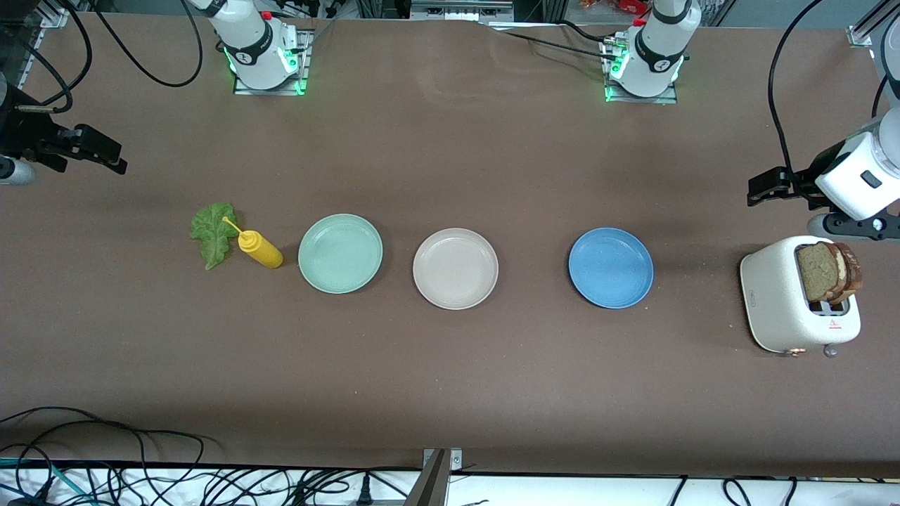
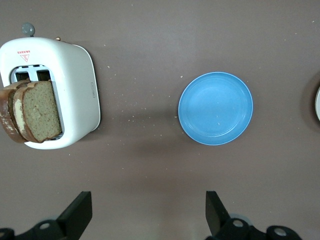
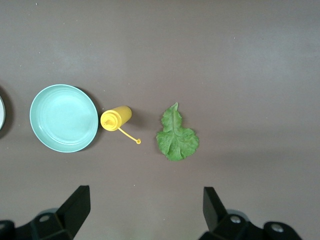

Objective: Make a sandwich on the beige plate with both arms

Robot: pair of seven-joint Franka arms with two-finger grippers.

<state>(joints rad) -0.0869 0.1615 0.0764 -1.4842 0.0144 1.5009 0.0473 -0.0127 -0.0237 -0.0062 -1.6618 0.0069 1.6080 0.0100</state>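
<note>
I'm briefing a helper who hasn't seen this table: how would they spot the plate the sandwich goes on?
Three round plates sit in a row across the brown table. The beige plate is the middle one, between the mint-green plate and the blue plate. It is the only pale cream one, and it holds nothing.

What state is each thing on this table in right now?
Bread slices: upright in the toaster.
Lettuce leaf: flat on the table.
Yellow squeeze bottle: lying down.
Beige plate: empty.
Mint-green plate: empty.
Blue plate: empty.
Left gripper: open.
Right gripper: open.
</note>
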